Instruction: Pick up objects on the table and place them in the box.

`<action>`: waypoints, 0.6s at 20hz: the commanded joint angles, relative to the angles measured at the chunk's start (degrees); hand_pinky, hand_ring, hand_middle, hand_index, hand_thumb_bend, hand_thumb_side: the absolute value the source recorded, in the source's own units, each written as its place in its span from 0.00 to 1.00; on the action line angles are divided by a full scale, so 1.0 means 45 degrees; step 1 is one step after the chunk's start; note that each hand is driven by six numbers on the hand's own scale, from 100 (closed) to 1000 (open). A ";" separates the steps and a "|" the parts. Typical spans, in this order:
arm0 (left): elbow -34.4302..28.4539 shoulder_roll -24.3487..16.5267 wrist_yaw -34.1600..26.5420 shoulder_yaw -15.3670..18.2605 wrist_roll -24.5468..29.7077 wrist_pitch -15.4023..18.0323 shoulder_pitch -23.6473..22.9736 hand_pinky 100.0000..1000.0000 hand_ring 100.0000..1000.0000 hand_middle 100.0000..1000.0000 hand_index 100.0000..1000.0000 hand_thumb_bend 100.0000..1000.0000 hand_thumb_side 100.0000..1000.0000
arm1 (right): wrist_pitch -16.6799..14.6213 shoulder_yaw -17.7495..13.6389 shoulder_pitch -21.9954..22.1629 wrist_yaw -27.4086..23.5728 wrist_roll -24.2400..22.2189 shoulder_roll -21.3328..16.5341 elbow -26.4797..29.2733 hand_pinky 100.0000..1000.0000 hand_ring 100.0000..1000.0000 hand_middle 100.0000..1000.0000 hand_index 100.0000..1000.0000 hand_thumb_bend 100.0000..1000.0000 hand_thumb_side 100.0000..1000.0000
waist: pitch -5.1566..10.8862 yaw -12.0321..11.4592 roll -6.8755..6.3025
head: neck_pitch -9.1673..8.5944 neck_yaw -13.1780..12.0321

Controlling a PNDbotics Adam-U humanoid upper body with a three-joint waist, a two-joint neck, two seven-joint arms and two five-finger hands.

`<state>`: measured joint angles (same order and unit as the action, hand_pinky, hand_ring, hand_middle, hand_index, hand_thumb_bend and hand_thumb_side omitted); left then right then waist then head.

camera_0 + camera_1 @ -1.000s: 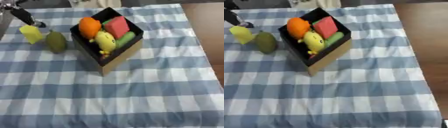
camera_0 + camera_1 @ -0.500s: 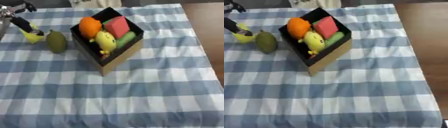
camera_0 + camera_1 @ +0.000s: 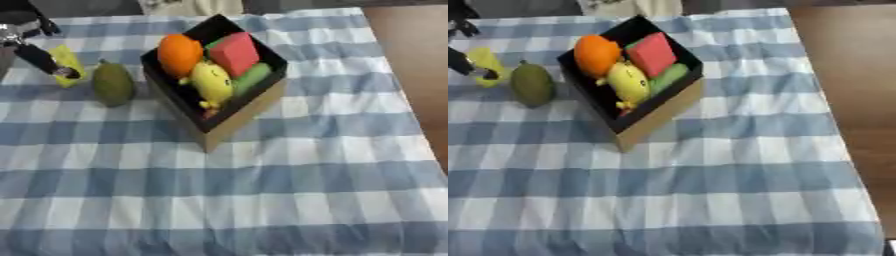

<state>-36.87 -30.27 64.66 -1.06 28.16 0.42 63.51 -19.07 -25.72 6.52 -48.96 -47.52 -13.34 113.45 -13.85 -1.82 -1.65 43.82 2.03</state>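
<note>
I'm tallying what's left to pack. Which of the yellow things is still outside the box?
The flat yellow piece at the table's far left, beside the green avocado-like fruit, with the left hand on it. The other yellow thing, the duck-like toy, already lies in the box.

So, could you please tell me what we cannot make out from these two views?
- Left robot hand: cut off by the left edge in both views; whether its fingers actually pinch the yellow object is unclear.
- Yellow object: partly covered by a finger, too blurred to identify.
- Box: its floor is hidden beneath the items inside.
- Green item in the box: partly hidden behind the yellow toy.
- Right robot hand: in neither view.
</note>
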 commanded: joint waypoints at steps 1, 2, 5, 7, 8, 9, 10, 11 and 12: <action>0.0068 -0.0477 0.0083 0.0216 -0.0100 -0.0318 0.0190 0.98 0.98 0.82 0.90 0.60 0.32 | -0.0958 -0.0084 -0.0078 0.0078 -0.0989 -0.0116 0.0254 1.00 1.00 0.27 1.00 0.00 0.41 | 0.0098 0.0018 -0.0041 | 0.0066 -0.0077; 0.0141 -0.0455 0.0050 0.0254 -0.0097 -0.0392 0.0181 0.97 0.98 0.81 0.90 0.60 0.33 | -0.0954 -0.0087 -0.0083 0.0084 -0.0989 -0.0106 0.0254 1.00 1.00 0.27 1.00 0.00 0.41 | 0.0091 0.0025 -0.0040 | 0.0066 -0.0085; 0.0304 -0.0407 -0.0004 0.0283 -0.0077 -0.0560 0.0175 0.97 0.97 0.81 0.90 0.59 0.33 | -0.0930 -0.0092 -0.0096 0.0109 -0.0989 -0.0082 0.0254 1.00 1.00 0.27 1.00 0.00 0.41 | 0.0075 0.0038 -0.0037 | 0.0066 -0.0101; 0.0384 -0.0378 0.0030 0.0297 -0.0108 -0.0704 0.0174 0.97 0.97 0.81 0.90 0.59 0.33 | -0.0924 -0.0092 -0.0102 0.0124 -0.0989 -0.0064 0.0254 1.00 1.00 0.27 1.00 0.00 0.41 | 0.0064 0.0052 -0.0030 | 0.0066 -0.0137; 0.0428 -0.0363 0.0058 0.0311 -0.0128 -0.0777 0.0176 0.97 0.97 0.81 0.90 0.59 0.33 | -0.0923 -0.0096 -0.0102 0.0130 -0.0989 -0.0054 0.0254 1.00 1.00 0.27 1.00 0.00 0.41 | 0.0058 0.0061 -0.0028 | 0.0066 -0.0154; 0.0480 -0.0339 0.0073 0.0338 -0.0147 -0.0843 0.0181 0.97 0.97 0.81 0.90 0.58 0.33 | -0.0923 -0.0101 -0.0102 0.0137 -0.0989 -0.0043 0.0254 1.00 1.00 0.27 1.00 0.00 0.41 | 0.0053 0.0070 -0.0026 | 0.0066 -0.0165; 0.0558 -0.0309 0.0088 0.0375 -0.0162 -0.0930 0.0184 0.96 0.97 0.81 0.90 0.58 0.32 | -0.0921 -0.0105 -0.0103 0.0148 -0.0989 -0.0031 0.0254 1.00 1.00 0.26 1.00 0.00 0.41 | 0.0044 0.0081 -0.0025 | 0.0066 -0.0172; 0.0647 -0.0273 0.0098 0.0412 -0.0174 -0.1014 0.0194 0.96 0.97 0.81 0.90 0.58 0.32 | -0.0914 -0.0104 -0.0108 0.0162 -0.0989 -0.0020 0.0254 1.00 1.00 0.26 1.00 0.00 0.41 | 0.0037 0.0090 -0.0024 | 0.0066 -0.0178; 0.0746 -0.0228 0.0079 0.0459 -0.0173 -0.1086 0.0205 0.96 0.97 0.80 0.90 0.56 0.33 | -0.0911 -0.0102 -0.0118 0.0172 -0.0989 -0.0010 0.0254 1.00 1.00 0.26 1.00 0.00 0.41 | 0.0026 0.0099 -0.0022 | 0.0066 -0.0185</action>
<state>-33.33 -30.11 64.75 0.34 27.52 -3.91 63.42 -18.94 -25.73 6.09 -48.48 -47.65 -12.85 113.45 -13.87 -1.41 -1.65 43.82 1.42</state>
